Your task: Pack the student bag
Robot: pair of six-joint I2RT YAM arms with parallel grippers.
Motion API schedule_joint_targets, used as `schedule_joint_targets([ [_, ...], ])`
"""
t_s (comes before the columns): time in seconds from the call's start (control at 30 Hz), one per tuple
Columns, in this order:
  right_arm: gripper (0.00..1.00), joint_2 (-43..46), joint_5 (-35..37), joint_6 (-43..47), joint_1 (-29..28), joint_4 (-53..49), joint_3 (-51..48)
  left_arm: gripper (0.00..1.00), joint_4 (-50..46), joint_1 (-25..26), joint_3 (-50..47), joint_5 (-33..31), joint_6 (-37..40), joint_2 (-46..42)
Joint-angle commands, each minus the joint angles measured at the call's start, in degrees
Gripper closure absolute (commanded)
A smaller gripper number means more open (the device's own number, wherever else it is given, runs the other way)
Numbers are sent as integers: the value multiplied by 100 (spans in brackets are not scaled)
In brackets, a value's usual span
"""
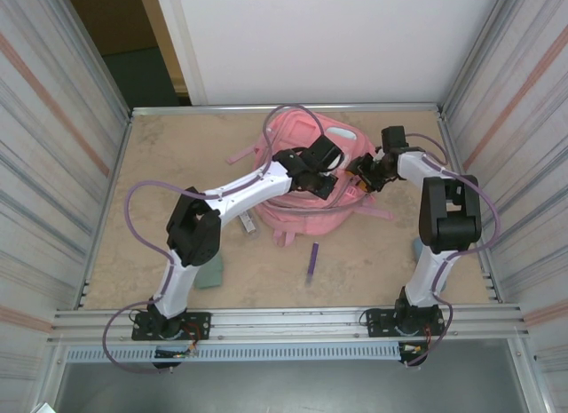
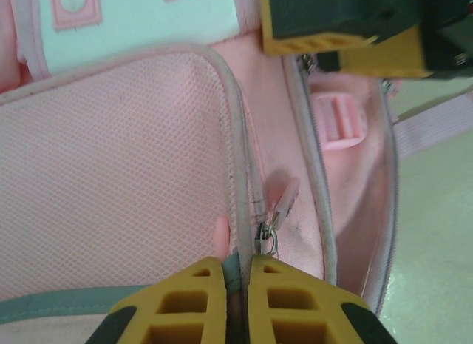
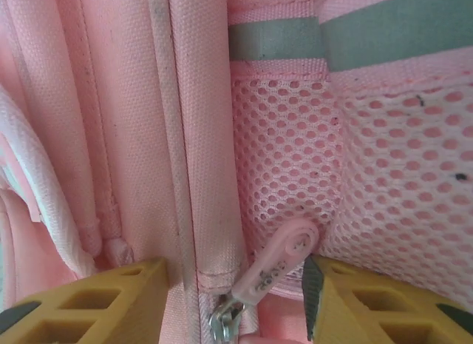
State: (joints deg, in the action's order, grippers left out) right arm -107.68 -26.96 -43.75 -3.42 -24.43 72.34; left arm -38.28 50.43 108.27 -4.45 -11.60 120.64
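Observation:
The student bag point(image 1: 306, 195), pink, lies at the back middle of the table. My left gripper point(image 1: 330, 180) rests on top of it. In the left wrist view this gripper point(image 2: 236, 268) is shut on a thin piped seam of the student bag point(image 2: 126, 174), just below a metal zipper slider with a pink pull point(image 2: 284, 202). My right gripper point(image 1: 367, 178) is at the bag's right side. Its yellow fingers point(image 3: 111, 296) stand open on either side of a pink rubber zipper pull point(image 3: 279, 264), beside pink mesh point(image 3: 295, 152). The pull's tip touches the right pad.
A purple pen point(image 1: 312, 260) lies in front of the bag. A grey-green block point(image 1: 211, 273) sits by the left arm, and another grey-green object point(image 1: 417, 249) by the right arm. A small pale item point(image 1: 247, 223) lies by the bag's left corner. Metal rails ring the table.

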Motion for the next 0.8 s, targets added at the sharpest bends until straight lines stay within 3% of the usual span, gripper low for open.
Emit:
schedule_joint_targets([
  [0.0, 55, -219, 1, -240, -20, 28, 345, 100, 306, 16, 186, 485, -120, -505],
  [0.13, 69, -213, -71, -28, 83, -73, 345, 100, 329, 9, 185, 555, -118, -580],
  [0.4, 88, 149, -628, 642, 229, 156, -3, 100, 517, -112, -160, 918, -176, -599],
  [0.53, 90, 320, -814, 812, 299, 108, -94, 100, 593, -147, -374, 854, -211, -638],
  [0.73, 87, 515, -469, 949, 364, -399, -90, 100, 781, -217, -418, 791, -237, -603],
  [0.77, 92, 487, -517, 1003, 368, -483, -72, 100, 843, -210, -407, 789, -253, -587],
])
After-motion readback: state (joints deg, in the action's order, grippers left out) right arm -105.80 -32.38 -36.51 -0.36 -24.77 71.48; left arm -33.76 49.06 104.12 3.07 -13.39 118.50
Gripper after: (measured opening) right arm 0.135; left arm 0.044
